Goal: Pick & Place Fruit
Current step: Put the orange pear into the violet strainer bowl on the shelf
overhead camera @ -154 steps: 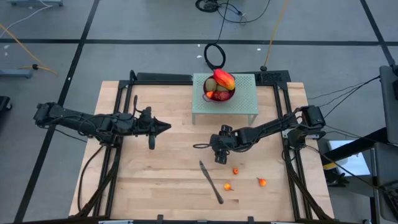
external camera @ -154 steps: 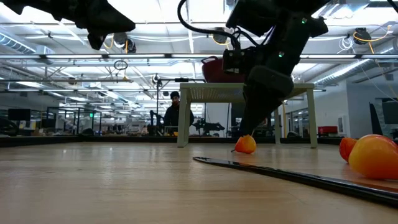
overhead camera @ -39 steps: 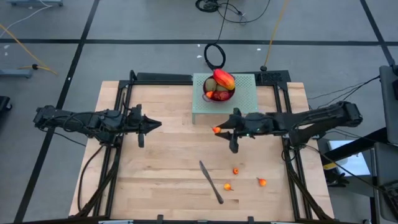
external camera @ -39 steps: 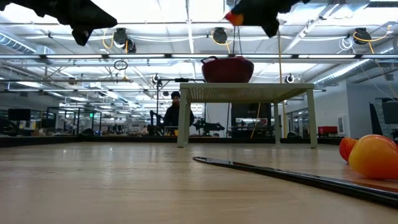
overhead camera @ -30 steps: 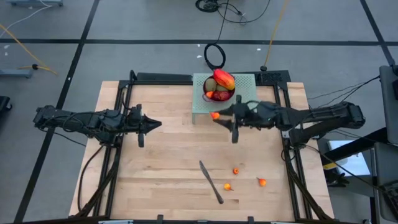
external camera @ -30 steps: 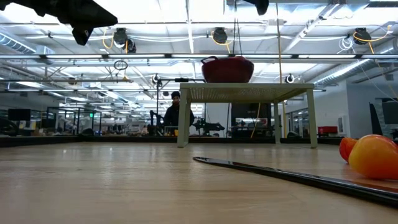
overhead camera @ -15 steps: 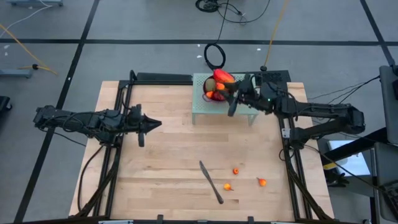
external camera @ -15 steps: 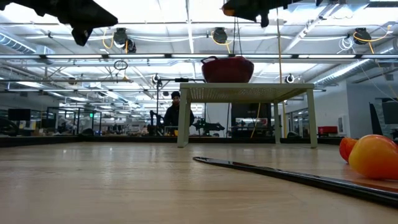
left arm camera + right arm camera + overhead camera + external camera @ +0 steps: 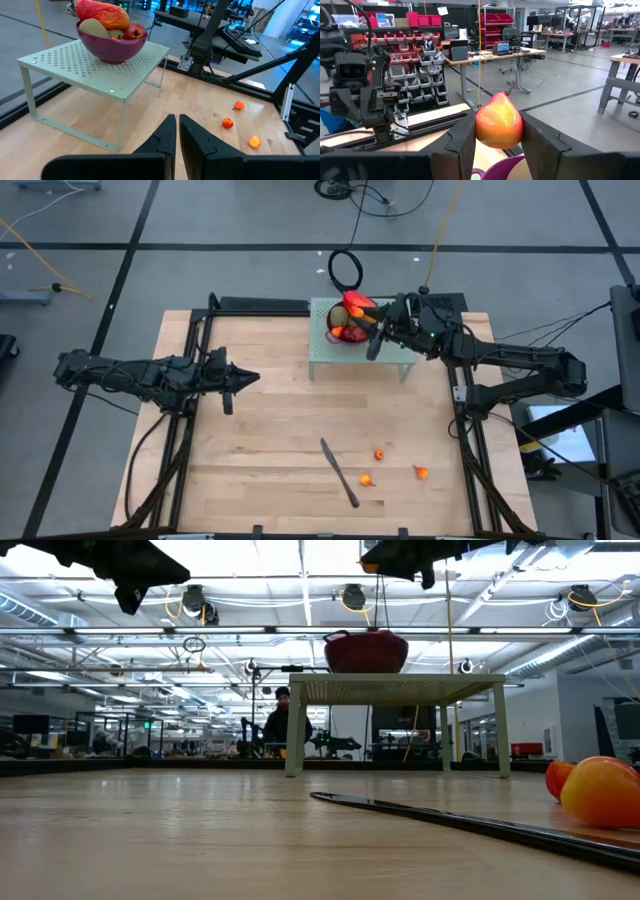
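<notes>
R gripper (image 9: pixel 374 323) upper centre, above purple bowl (image 9: pixel 111 46), clamped on small orange-red fruit (image 9: pixel 498 125). L gripper (image 9: pixel 252 377) left of centre, fingers closed, holding nothing.

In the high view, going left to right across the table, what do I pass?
Left gripper, shut → knife → purple bowl of fruit on the small stand → right gripper, holding a small orange fruit over the bowl → loose orange fruit farthest right.

Right end effector (image 9: pixel 367 328) raised, fingers clamped; left end effector (image 9: pixel 252 378) shut, arm extended.
</notes>
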Available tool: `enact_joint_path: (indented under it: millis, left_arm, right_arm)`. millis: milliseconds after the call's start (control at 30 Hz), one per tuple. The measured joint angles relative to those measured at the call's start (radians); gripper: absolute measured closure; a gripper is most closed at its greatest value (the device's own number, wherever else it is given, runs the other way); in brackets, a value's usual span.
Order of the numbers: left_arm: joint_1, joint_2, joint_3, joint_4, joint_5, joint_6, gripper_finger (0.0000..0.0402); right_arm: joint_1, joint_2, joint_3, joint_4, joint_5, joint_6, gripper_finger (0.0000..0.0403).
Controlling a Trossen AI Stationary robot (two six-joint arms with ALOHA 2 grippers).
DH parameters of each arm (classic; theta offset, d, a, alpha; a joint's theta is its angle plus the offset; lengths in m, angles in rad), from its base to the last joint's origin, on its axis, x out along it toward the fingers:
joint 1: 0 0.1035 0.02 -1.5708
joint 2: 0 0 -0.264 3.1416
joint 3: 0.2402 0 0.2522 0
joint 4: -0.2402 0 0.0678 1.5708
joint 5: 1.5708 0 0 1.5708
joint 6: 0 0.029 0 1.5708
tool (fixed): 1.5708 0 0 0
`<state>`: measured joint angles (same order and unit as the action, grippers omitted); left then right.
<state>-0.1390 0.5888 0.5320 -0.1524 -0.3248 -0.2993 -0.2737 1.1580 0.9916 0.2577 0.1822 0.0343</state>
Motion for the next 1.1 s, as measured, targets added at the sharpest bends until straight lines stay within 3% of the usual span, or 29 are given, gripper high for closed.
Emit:
enact_joint_path:
  millis: [600,1100]
  left_arm:
    - [0.000,0.000,0.000,0.000,-0.018,-0.018,0.0380]
    - [0.000,0.000,0.000,0.000,-0.019,-0.024,0.0380]
  right_arm:
    - [-0.003,0.036,0.002,-0.085,-0.004,0.058,0.0273]
    - [-0.061,0.198,0.282,-0.560,-0.004,0.029,0.0273]
